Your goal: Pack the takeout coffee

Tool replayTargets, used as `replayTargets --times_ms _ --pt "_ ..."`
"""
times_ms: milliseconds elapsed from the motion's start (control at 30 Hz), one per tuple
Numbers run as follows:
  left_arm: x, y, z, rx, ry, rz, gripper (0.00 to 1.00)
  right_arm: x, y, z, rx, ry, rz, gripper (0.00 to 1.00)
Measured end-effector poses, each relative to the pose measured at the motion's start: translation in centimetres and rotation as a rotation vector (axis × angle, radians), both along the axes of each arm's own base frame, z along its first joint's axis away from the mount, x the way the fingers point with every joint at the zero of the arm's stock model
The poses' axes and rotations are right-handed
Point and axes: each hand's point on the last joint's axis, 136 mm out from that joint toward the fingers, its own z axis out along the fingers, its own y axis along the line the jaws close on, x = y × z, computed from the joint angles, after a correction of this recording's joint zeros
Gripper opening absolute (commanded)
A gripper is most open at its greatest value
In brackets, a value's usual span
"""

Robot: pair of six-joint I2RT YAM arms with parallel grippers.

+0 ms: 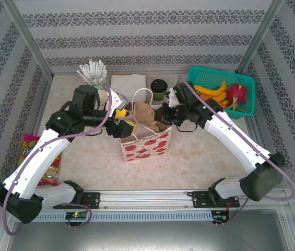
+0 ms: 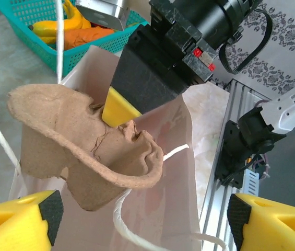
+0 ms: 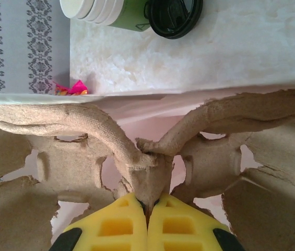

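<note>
**Step in hand:** seating the pulp cup carrier (image 3: 148,157) in the printed paper bag (image 1: 144,146) at the middle of the table (image 1: 92,164).

**Right gripper** (image 3: 148,201): fingers pinched the carrier's middle ridge.

**Left gripper** (image 2: 142,225): fingers spread wide at the bag's mouth, holding nothing.

**Takeout coffee** (image 1: 159,89): upright and lidded on the table just beyond the bag, not yet packed.

**Next move, as judged:** free a gripper, take the cup upright, lower it into a carrier well.

**Basket** (image 1: 210,75), far right: held bananas (image 1: 210,93) and a dragon fruit (image 1: 236,94).
</note>
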Motion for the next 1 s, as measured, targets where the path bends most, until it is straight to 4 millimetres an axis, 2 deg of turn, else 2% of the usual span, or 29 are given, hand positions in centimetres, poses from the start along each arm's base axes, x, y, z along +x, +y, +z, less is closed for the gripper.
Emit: replayTargets --times_ms 167,400,533,633,767,900,1000 --pt "-1.0 -0.7 0.0 -0.029 0.059 -0.038 0.84 -0.4 0.0 -0.6 -0.051 -0.003 0.009 0.00" --pt "-5.0 -4.2 0.1 -0.036 0.128 -0.262 0.84 -0.4 -0.2 -1.5 -0.135 -0.012 -0.010 0.00" --pt "-6.0 -5.0 0.4 -0.035 0.108 -0.318 0.86 -0.2 -0.2 -1.6 -0.168 -0.037 -0.021 0.00" --pt "-4.7 -4.5 0.5 0.003 0.032 -0.241 0.88 0.0 -0.2 -1.8 -0.189 -0.044 -0.028 0.00" --pt "-1.6 -3.1 2.0 0.047 -0.133 -0.060 0.94 0.3 -0.1 -1.8 -0.217 -0.059 -0.021 0.00" --pt "2.5 -0.8 3.0 0.105 -0.221 0.164 0.91 0.2 -0.1 -1.6 -0.252 -0.079 -0.002 0.00" --pt "5.7 0.1 3.6 0.155 -0.245 0.287 0.87 0.2 -0.1 -1.4 -0.278 -0.092 0.007 0.00"
